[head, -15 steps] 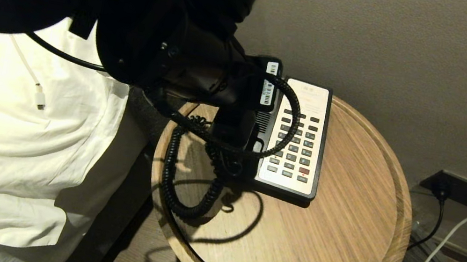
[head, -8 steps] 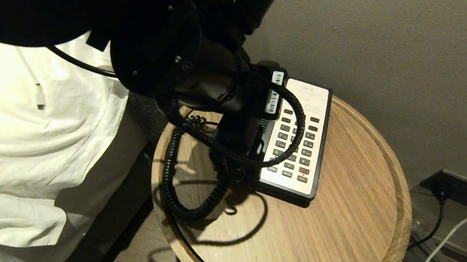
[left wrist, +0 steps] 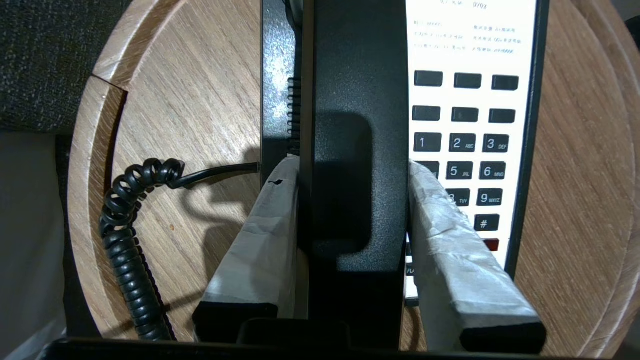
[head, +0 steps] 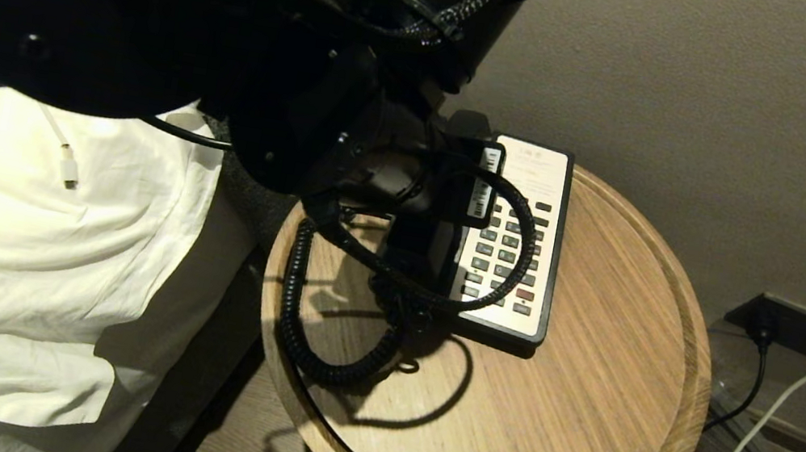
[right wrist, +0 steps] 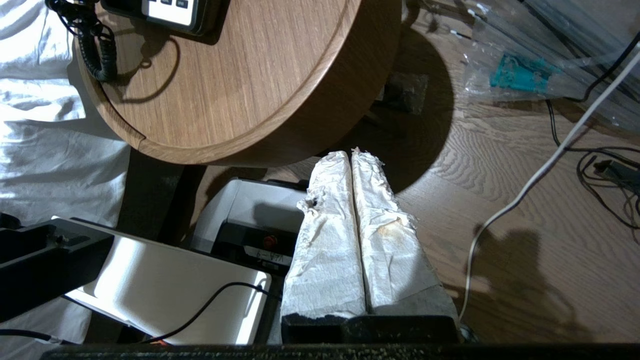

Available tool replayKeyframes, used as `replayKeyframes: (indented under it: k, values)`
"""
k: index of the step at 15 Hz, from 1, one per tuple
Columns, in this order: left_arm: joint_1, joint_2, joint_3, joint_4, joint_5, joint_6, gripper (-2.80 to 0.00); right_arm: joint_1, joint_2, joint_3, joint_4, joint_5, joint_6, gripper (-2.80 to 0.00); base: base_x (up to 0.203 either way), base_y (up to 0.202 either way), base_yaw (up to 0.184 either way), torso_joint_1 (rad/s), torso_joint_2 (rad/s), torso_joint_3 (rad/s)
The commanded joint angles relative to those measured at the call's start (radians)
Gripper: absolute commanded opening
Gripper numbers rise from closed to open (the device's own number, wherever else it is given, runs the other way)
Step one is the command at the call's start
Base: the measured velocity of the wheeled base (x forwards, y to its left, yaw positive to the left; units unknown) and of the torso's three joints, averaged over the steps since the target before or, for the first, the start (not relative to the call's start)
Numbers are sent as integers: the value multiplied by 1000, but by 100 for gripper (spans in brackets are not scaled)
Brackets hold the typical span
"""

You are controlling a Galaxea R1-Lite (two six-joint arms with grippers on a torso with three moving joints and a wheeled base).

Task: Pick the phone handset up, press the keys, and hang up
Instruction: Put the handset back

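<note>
Left gripper (left wrist: 352,200) now reaching farther right over the round wooden table (head: 583,420) than a second ago, carrying the phone handset (left wrist: 355,150) along above the phone base's left side, beside the keys (left wrist: 462,145). Pinching the handset's middle between half-spread taped fingers (left wrist: 445,235). Probably lowering. Right gripper (right wrist: 352,155) hanging low beside the table, pressed together, empty.

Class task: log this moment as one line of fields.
left claw: shut on phone handset over phone base | right claw: shut, empty, beside round table | keys: not pressed
</note>
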Motion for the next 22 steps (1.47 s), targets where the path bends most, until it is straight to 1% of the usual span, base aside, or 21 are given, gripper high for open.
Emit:
replayKeyframes:
  k: [1, 22]
  values:
    - [0, 9, 2, 2, 2, -2, -280, 0, -7, 6, 5, 5, 3, -280, 0, 0, 0, 0, 0, 0]
    - [0, 50, 8, 5, -1, -6, -280, 0, -12, 11, 8, 31, 3, -280, 0, 0, 0, 0, 0, 0]
